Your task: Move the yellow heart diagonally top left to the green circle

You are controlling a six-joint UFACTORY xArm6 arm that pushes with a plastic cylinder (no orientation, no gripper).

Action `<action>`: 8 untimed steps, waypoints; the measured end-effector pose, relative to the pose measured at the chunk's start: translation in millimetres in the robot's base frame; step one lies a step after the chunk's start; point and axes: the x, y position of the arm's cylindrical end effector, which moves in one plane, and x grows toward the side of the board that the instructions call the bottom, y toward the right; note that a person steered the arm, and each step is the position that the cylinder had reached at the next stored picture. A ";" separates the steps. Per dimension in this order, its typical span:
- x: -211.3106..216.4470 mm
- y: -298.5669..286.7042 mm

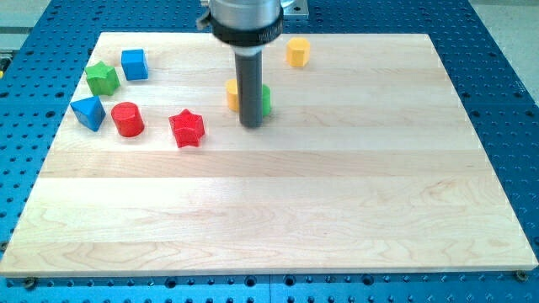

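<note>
The pale wooden board [337,210] lies on a blue perforated table [505,50]. My tip [251,125] is the lower end of a straight dark rod hanging from a grey cylindrical mount at the view's top edge. It has nothing to open or clench and grasps nothing. It sits on the board somewhat left of centre, in the upper half.

The small yellow heart-shaped block [231,95] stands just to the view's left of the rod, which hides its right part, so the shape is hard to confirm. The small green round block [265,100] stands just to the view's right of the rod, and only a sliver of it shows. The rod sits between these two blocks, and the tip lies just below them. Whether the tip touches either block cannot be told.

A yellow hexagonal block [297,51] rests near the board's top edge, right of the rod. Near the top left corner are a green star-shaped block [102,78] and a blue cube [134,64] close together. Below them, along the left edge, sit a blue triangular block [88,112] and a red cylinder [128,119], almost touching. A red star-shaped block [187,128] lies further right, between the cylinder and the tip.
</note>
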 end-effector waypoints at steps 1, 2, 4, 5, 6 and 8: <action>-45.9 -31.6; -73.3 -65.6; -105.9 -43.7; -140.5 31.3; -92.2 83.3; -44.1 49.9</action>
